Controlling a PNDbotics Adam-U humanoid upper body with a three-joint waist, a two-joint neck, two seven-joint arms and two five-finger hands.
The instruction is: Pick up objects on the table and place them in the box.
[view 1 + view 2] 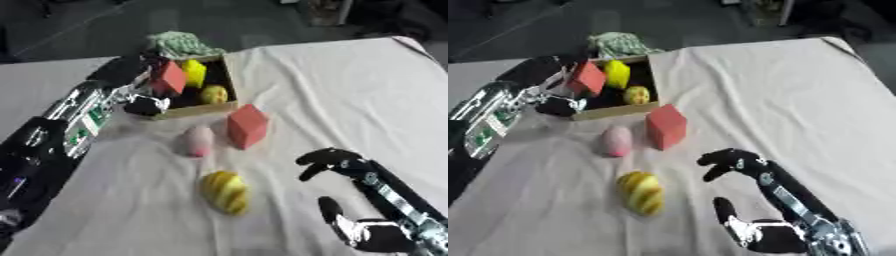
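Over at the box, the left robot hand grips a red block above a yellow block and a yellow fruit inside. Nearby on the worktop stand another red block, a pink egg shape and a yellow ribbed fruit. The right robot hand rests open, empty.

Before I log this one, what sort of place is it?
Probably a lab or test room set up for robot trials: a table under a white cloth, a small wooden box with toy-like blocks and fruit, and dark bare floor beyond.
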